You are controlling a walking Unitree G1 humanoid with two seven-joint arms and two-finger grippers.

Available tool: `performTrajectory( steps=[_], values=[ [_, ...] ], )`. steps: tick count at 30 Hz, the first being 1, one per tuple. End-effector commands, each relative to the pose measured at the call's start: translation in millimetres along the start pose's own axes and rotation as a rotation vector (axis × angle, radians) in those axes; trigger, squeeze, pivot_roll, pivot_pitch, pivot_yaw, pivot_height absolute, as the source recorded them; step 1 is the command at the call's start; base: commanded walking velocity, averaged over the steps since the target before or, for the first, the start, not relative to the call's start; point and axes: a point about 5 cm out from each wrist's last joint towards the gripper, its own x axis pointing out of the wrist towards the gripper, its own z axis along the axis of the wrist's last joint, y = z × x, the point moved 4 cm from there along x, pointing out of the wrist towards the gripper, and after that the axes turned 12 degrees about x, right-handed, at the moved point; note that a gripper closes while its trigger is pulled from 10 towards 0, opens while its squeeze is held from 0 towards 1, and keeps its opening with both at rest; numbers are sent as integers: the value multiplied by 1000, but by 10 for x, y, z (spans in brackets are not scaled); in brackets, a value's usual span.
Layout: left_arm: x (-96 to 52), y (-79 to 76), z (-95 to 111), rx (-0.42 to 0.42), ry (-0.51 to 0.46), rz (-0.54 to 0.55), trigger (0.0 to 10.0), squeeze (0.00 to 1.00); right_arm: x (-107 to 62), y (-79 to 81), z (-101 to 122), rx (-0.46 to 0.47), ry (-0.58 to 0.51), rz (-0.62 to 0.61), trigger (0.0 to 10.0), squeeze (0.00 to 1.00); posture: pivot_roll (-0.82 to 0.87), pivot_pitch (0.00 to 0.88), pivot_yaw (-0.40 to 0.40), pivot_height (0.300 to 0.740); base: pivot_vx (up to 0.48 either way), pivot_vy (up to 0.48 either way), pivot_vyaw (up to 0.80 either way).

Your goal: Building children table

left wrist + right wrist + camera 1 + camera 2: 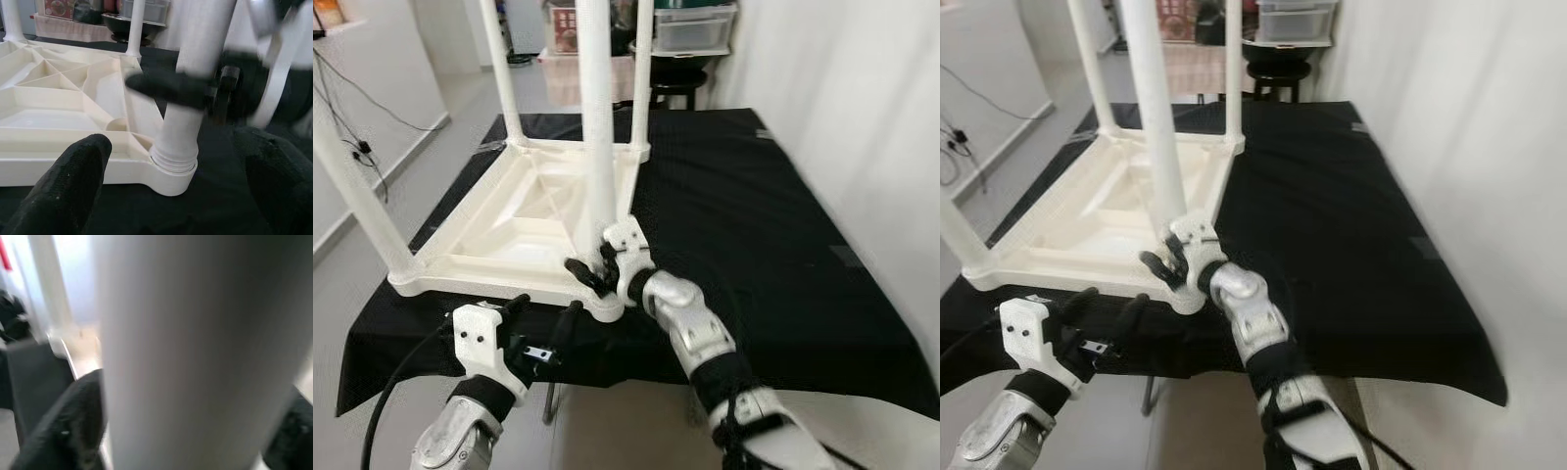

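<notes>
Jaws on my right gripper [594, 266] are open around the near-right leg [597, 147] of the upturned white table [524, 220], low down by its threaded base, one finger on each side of the post; in the right wrist view that leg is a pale blur with a black finger [68, 431] beside it. My left gripper [543, 323] hovers at about 7 o'clock from that corner, off the near edge of the counter [773, 245], its jaws spread wide and holding nothing. The table lies top-down on the black cloth, toward 10 o'clock on the counter, four legs pointing up. At 12 o'clock, beyond the counter, I see a dark stool [677, 83] and clear bins [695, 27].
</notes>
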Motion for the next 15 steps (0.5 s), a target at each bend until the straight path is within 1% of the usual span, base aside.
performTrajectory(
  steps=[1, 2, 3, 4, 5, 6, 8, 10, 12, 13, 14, 15],
  values=[
    [1, -1, -33, 1, 11, 4, 10000, 0, 21, 61, 29, 22, 5, 132, 10000, 0, 57, 27, -33, 740, 0, 0, 0],
    [0, -4, -32, 1, 11, 2, 10000, 0, 11, 50, 55, 19, 8, 168, 10000, 0, 57, 27, -33, 740, 0, 0, 0],
    [0, -4, -32, 1, 11, 2, 10000, 0, 11, 50, 55, 19, 8, 168, 10000, 0, 57, 27, -33, 740, 0, 0, 0],
    [-3, -11, -33, 0, 10, 1, 10000, 0, -4, 56, 65, -1, 27, 229, 10000, 0, 55, 29, -29, 740, 0, 0, 0],
    [-9, -21, -36, -2, 10, -1, 10000, 0, -77, 104, 48, -23, 74, 377, 10000, 0, 56, 25, -29, 740, 0, 0, 0],
    [-9, -21, -36, -2, 10, -1, 10000, 0, -77, 104, 48, -23, 74, 377, 10000, 0, 56, 25, -29, 740, 0, 0, 0],
    [-18, -28, -32, -5, 9, -2, 10000, 0, -155, 101, -26, -37, 156, 465, 10000, 0, 58, 27, -26, 740, 0, 0, 0],
    [-19, -28, -32, -5, 9, -2, 10000, 0, -162, 98, -33, -37, 163, 469, 10000, 0, 58, 27, -26, 740, 0, 0, 0],
    [-22, -41, -27, -9, 6, -4, 10000, 0, -132, 47, 11, -3, 149, 434, 10000, 0, 61, 27, -25, 740, 0, 0, 0],
    [-30, -45, -22, -10, 5, -5, 10000, 0, -131, 33, 21, 13, 145, 435, 510, 0, 58, 30, -24, 740, 0, 0, 0],
    [-30, -45, -22, -10, 5, -5, 10000, 0, -131, 33, 21, 13, 145, 435, 510, 0, 58, 30, -24, 740, 0, 0, 0],
    [-35, -49, -18, -12, 3, -5, 10000, 0, -137, 27, 25, 29, 142, 442, 0, 0, 58, 33, -24, 740, 0, 0, 0]
  ],
)
